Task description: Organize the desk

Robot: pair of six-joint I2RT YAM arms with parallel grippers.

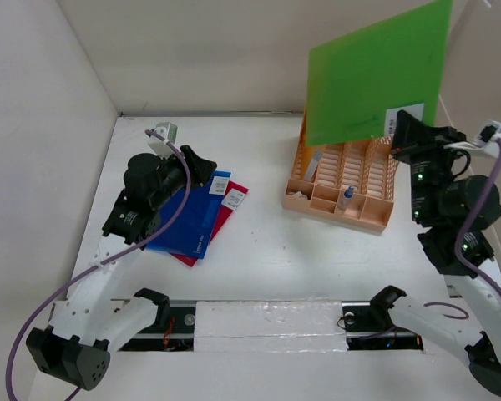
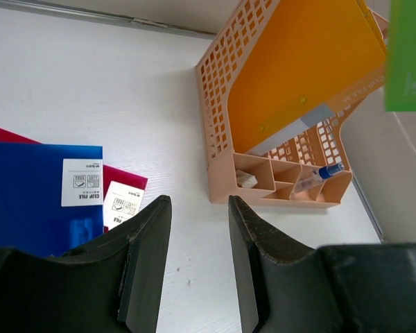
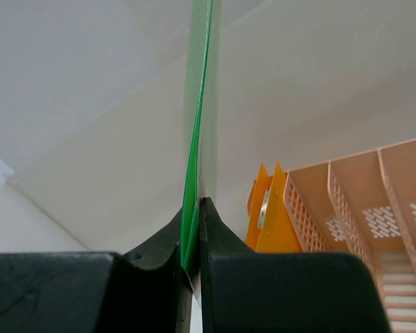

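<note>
Above slotted rack [image 1: 342, 188] — right end effector [image 3: 196, 208] pinches flat green sheet [image 1: 376, 71].

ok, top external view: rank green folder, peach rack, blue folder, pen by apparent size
1. green folder, up nearer the camera, so likely exaggerated
2. peach rack, partly hidden behind it
3. blue folder, partly covered; 2 versus 3 unsure
4. pen, smallest

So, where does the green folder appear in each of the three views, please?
Top external: green folder at upper right, held up over the peach file rack.
Left wrist: only its corner, top right, beside the rack.
Right wrist: edge-on at centre, pinched in the right gripper; rack at lower right.
Shared landmark: the rack.
</note>
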